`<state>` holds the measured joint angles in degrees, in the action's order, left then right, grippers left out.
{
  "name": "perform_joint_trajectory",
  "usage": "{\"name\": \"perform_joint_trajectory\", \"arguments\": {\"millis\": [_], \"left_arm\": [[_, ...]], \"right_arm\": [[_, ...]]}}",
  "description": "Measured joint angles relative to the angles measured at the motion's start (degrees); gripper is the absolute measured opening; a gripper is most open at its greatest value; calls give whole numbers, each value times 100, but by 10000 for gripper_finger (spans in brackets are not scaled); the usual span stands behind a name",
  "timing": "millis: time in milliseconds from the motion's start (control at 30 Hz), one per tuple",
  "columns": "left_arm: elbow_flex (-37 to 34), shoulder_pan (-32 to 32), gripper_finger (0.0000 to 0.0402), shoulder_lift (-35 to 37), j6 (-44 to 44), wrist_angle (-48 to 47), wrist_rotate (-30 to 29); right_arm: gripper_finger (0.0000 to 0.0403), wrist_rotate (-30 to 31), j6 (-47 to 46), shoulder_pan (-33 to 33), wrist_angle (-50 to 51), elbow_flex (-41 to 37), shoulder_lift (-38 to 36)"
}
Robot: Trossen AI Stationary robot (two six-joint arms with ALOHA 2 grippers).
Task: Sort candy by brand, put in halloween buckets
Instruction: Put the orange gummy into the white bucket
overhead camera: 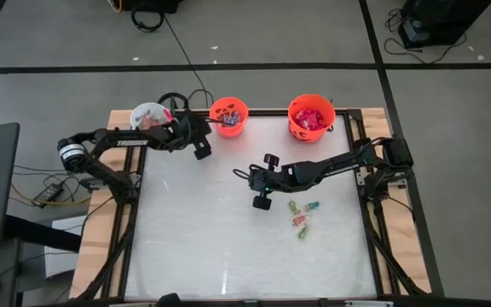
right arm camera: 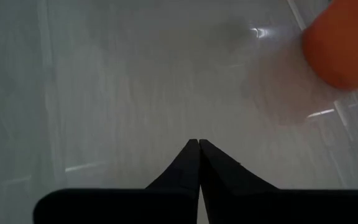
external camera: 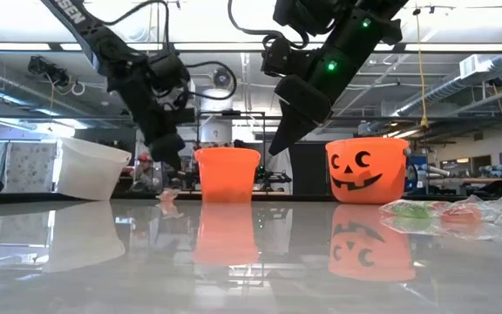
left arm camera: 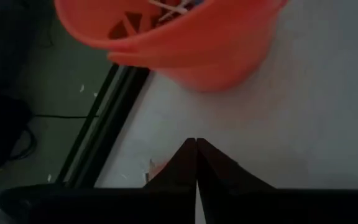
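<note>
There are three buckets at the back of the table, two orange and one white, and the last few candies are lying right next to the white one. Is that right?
Not quite. The white bucket is at the back left, but most of the leftover candies lie on the right side of the table, nearer the larger orange bucket, as the high view shows. The small orange bucket makes three.

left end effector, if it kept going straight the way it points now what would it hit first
Most likely the table top: the left wrist view shows it straight beyond the shut left end effector, with a wrapped candy close by. How far off it sits is unclear.
</note>
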<state>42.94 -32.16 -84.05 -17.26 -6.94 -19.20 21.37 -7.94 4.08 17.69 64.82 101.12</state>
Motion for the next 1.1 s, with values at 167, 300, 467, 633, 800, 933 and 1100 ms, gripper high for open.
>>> {"name": "perform_joint_trajectory", "arguments": {"millis": [167,300,467,633,800,933,1100], "left_arm": [[-155,-283,44,-92,50,200,606],[-349,-539,100,-379,101,631,1057],[-433,-644,156,-717,-167,964,1038],[-433,-759,145,-925,-86,1032,1007],[-426,-857,39,-929,-57,1020,969],[-272,-859,10,-929,-50,687,960],[-52,-659,4,-771,-46,270,957]], "right_arm": [[24,-19,-2,0,2,0,0],[24,-44,-2,1,1,0,0],[25,-48,-85,26,23,0,0],[25,-66,-87,28,23,0,0],[22,-70,-90,31,16,0,0],[18,-169,-100,32,32,0,0],[15,-170,-131,48,118,0,0]]}}
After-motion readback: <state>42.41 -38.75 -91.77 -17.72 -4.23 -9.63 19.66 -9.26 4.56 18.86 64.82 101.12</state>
